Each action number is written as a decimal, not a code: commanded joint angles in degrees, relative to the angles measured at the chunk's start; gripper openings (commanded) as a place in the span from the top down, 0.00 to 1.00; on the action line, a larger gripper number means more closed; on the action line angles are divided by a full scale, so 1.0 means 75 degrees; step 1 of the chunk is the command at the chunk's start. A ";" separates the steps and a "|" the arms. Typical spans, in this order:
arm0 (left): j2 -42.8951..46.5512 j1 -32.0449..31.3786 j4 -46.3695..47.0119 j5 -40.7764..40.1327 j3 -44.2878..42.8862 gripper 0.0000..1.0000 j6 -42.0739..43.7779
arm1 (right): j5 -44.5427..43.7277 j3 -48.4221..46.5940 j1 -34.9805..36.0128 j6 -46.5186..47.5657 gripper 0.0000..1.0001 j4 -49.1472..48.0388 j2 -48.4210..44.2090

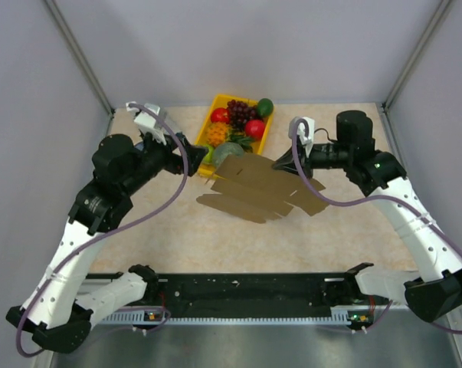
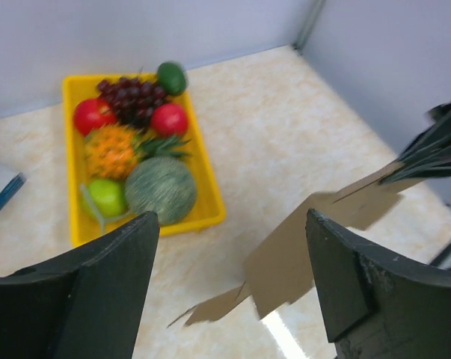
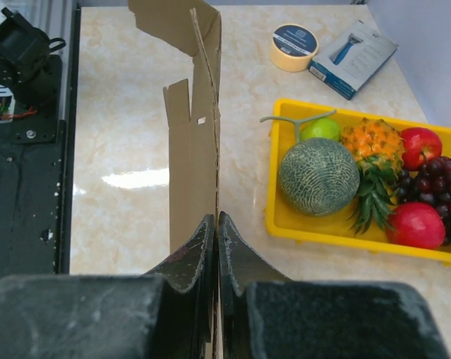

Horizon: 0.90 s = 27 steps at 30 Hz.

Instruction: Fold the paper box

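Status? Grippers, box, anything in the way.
Left gripper open, off the box. Right gripper shut on the box edge. Box mostly flat, not yet folded. Fruit tray right behind it.

From high up at the near edge, we look down on the whole surface (image 1: 330, 238). On the left wrist we sit close behind the left claw (image 2: 231, 221) and look across at the yellow tray (image 2: 191, 222). On the right wrist we look along the right claw (image 3: 216, 218). All three views share the tray and the paper box (image 1: 253, 188).
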<state>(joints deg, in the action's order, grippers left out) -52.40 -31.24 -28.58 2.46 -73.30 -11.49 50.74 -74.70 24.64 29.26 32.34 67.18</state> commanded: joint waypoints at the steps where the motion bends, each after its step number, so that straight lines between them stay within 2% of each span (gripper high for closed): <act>1: -0.0898 0.0685 0.0881 0.3652 -0.1404 0.26 -0.0648 | 0.0605 -0.0423 0.0054 -0.0151 1.00 0.0082 0.0113; 5: -0.2198 0.1013 0.0974 0.6370 -0.2167 0.28 -0.0624 | 0.0968 -0.0470 0.0054 -0.0104 1.00 0.0188 0.0102; 6: -0.2734 0.1014 0.1032 0.7408 -0.2319 0.31 -0.0694 | 0.0992 -0.0470 0.0042 -0.0127 1.00 0.0188 0.0102; 8: -0.3125 0.1014 0.1721 0.8131 -0.2192 0.42 -0.1279 | 0.1062 -0.0505 0.0066 -0.0162 1.00 0.0188 0.0125; 10: -0.3407 0.1002 0.2506 0.8541 -0.1924 0.47 -0.1735 | 0.1168 -0.0564 0.0054 -0.0221 1.00 0.0200 0.0160; 12: -0.3489 0.1002 0.2988 0.8660 -0.1689 0.53 -0.1879 | 0.1285 -0.0587 0.0054 -0.0209 1.00 0.0188 0.0184; 17: -0.3689 0.0944 0.2732 0.8894 -0.1723 0.59 -0.1481 | 0.1297 -0.0658 0.0054 -0.0233 1.00 0.0188 0.0277; 27: -0.3899 0.0334 0.1011 0.8134 -0.2180 0.65 0.0054 | 0.1648 -0.1009 0.0066 -0.0514 1.00 0.0177 0.0535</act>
<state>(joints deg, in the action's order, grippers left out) -81.89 -27.90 -17.43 64.88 -86.52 -16.47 59.44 -78.91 24.64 26.35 35.33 70.96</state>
